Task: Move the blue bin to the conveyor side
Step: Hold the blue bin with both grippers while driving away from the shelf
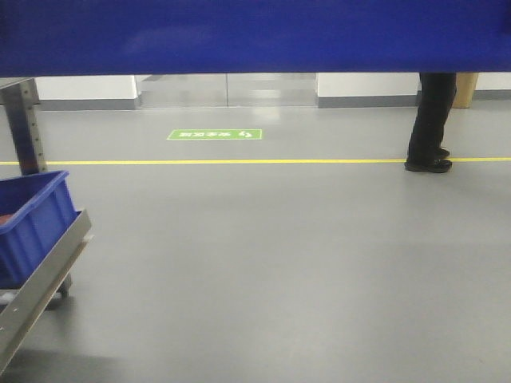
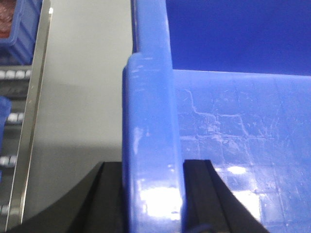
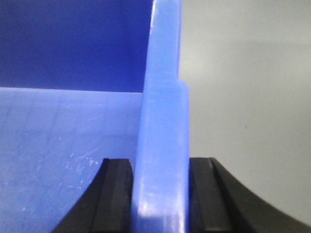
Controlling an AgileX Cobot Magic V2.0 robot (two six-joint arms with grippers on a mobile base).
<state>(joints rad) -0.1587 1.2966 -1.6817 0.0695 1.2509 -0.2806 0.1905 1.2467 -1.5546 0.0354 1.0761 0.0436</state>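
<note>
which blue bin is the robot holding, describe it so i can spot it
In the front view, start at the grey floor and look up: the blue bin is the wide glossy band filling the top edge. Unlike the second blue crate sitting low left by the steel rail, its rim is clamped by the left gripper and right gripper.

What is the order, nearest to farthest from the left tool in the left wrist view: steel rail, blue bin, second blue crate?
1. blue bin: its rim sits clamped in the left tool.
2. steel rail: to the left, across a strip of floor.
3. second blue crate: top-left corner, beyond the rail.
</note>
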